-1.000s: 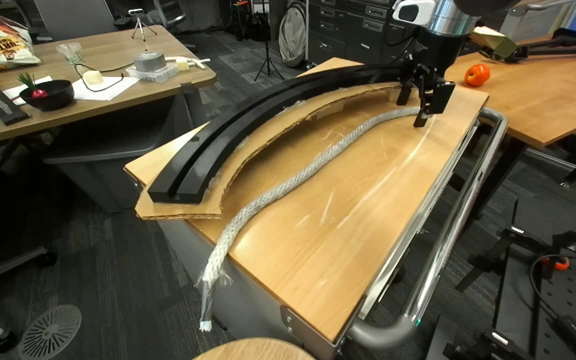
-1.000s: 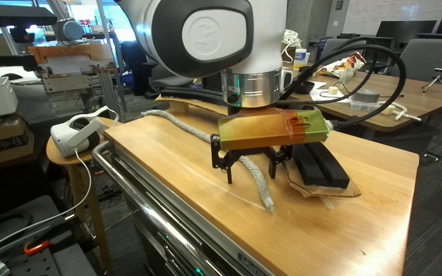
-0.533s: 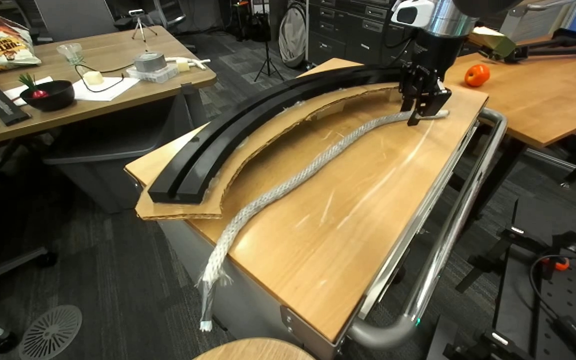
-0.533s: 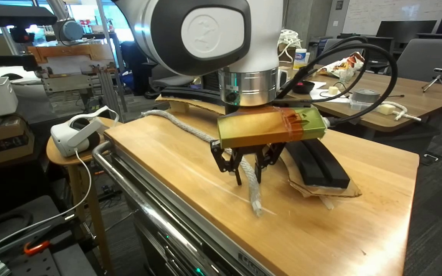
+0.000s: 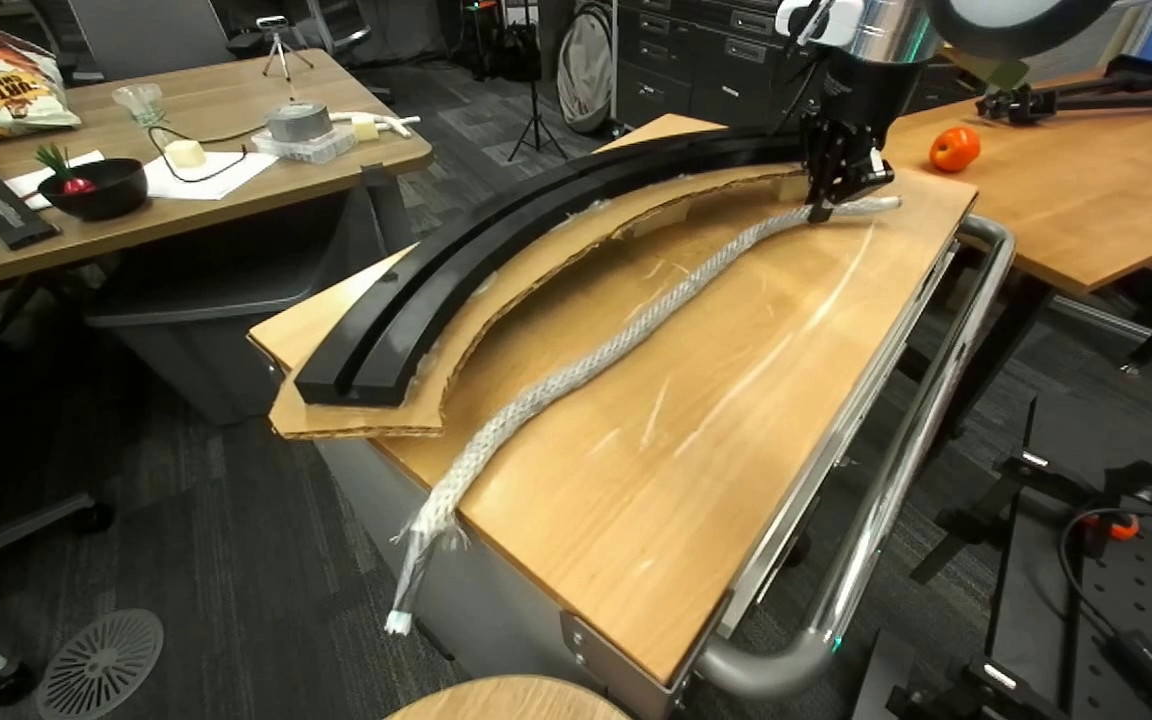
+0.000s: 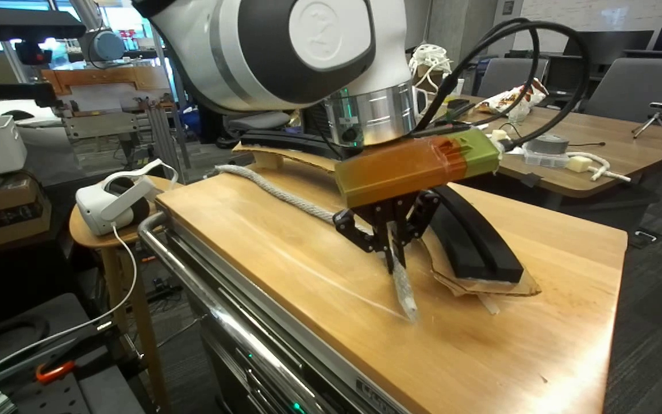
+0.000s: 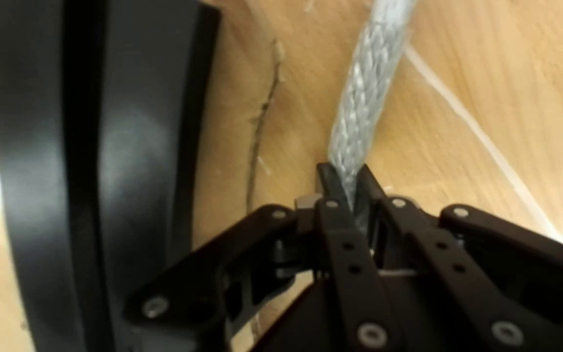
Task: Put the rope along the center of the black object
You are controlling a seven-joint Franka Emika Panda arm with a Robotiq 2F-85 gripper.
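Observation:
The rope (image 5: 636, 325), a pale grey-white braided cord, runs lengthwise over the wooden table top beside the black object (image 5: 496, 250), its far taped end hanging past the table edge. My gripper (image 6: 391, 267) is shut on the rope a short way from its other end. In the wrist view the rope (image 7: 364, 93) comes out from between the pinched fingertips, and the black object (image 7: 135, 161) with its dark central groove lies to the left, apart from the gripper. In an exterior view the gripped part of the rope is between the fingertips, its short free end (image 6: 405, 299) sticking out.
Cardboard (image 5: 356, 425) lies under the black object and juts out along its inner curve. A metal rail (image 5: 896, 470) runs along the table's long side. A round stool with a white headset (image 6: 104, 204) stands by the table in an exterior view.
The gripper has gone from open around the rope to shut on it and has moved slightly sideways, tilting. The rope's gripped end has shifted sideways, and its overhanging end has been drawn up a little.

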